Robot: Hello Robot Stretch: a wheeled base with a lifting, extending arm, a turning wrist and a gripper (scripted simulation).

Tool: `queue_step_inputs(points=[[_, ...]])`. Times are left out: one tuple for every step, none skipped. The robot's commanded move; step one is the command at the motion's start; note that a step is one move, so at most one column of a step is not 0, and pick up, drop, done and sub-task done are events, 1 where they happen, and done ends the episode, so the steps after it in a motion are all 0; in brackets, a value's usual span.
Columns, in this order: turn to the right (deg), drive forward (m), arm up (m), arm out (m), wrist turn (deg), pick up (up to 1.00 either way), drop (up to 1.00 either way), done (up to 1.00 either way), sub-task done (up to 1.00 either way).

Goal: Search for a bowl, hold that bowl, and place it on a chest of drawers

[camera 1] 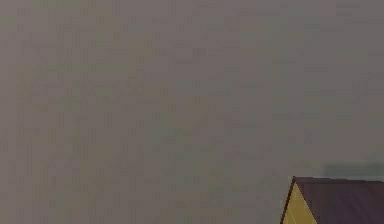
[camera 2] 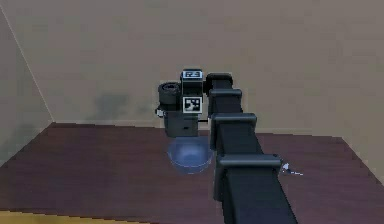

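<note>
In the arm side view a bluish see-through bowl lies at or just over a dark brown wooden top that spans the picture in front of a beige wall. My arm reaches out over this top. The gripper is directly above the bowl, beside the white marker squares. I cannot tell whether the gripper holds the bowl or whether the bowl rests on the wood. In the forward view a corner of furniture with a dark top and a yellow side shows at the bottom right.
A small metallic thing lies on the wooden top just right of the arm. A plain grey wall stands close ahead in the forward view. The beige walls meet in a corner at the arm side view's left.
</note>
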Motion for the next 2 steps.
queue_step_inputs(points=[[0.0,0.00,0.00,-0.10,0.0,0.00,0.00,0.00,0.00],[0.0,0.00,0.00,0.00,0.0,0.00,0.00,1.00,0.00]])
